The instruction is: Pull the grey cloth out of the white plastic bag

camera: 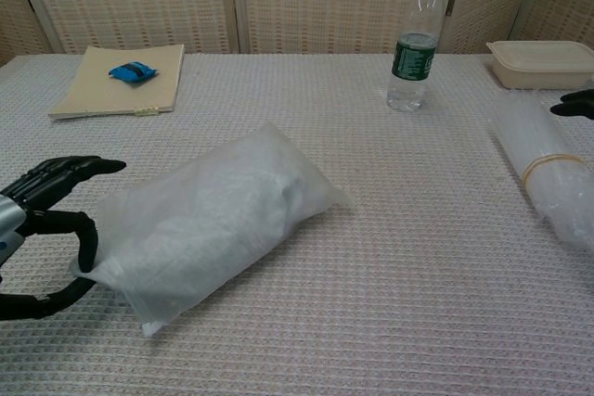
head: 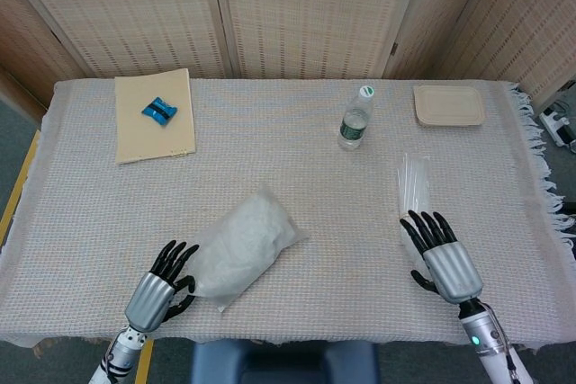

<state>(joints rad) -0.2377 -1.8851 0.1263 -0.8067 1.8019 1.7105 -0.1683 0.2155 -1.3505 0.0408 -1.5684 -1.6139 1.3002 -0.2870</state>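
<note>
White plastic bag (head: 241, 245) pinched at its end by left hand (head: 157, 287), right hand (head: 438, 254) spread, apart

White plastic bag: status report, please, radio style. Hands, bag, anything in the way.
Left hand grips the near end of the white plastic bag. Right hand open, over the bundle of clear sleeves. Grey cloth not visible. Nothing blocking the bag.

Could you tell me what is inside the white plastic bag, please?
The white plastic bag bulges with a soft, pale mass showing dimly through the film. Its colour and material cannot be made out; the plastic hides it.
</note>
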